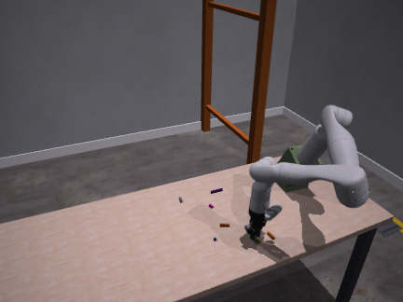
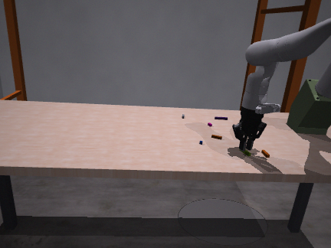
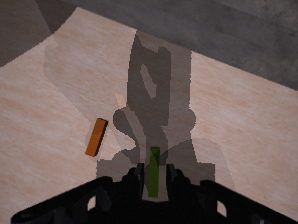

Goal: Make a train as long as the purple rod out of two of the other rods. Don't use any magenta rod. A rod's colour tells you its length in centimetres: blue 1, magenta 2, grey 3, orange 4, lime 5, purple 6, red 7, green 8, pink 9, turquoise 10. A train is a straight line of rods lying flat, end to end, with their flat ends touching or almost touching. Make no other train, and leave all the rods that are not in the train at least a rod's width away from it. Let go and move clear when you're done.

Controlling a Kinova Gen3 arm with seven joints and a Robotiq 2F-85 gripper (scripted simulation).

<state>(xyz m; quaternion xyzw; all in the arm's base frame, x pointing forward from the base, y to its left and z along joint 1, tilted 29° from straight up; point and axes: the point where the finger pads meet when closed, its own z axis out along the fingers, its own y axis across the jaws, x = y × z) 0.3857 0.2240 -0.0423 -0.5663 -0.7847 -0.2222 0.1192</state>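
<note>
A lime rod (image 3: 154, 171) lies flat on the table, also seen in the top view (image 1: 257, 240) and the exterior view (image 2: 247, 153). My gripper (image 3: 155, 173) is low over it, with its fingers partly open on either side of the rod and a small gap on each side. It also shows in the top view (image 1: 254, 233) and the exterior view (image 2: 247, 145). A small blue rod (image 1: 215, 239) lies to the left. The purple rod (image 1: 216, 190) lies further back. An orange rod (image 3: 96, 137) lies just beside the gripper.
A second orange rod (image 1: 225, 225), a magenta rod (image 1: 211, 205) and a grey rod (image 1: 180, 199) lie scattered on the table. A green base block (image 1: 298, 168) carries the arm. An orange ladder (image 1: 238, 70) stands behind the table. The table's front edge is close.
</note>
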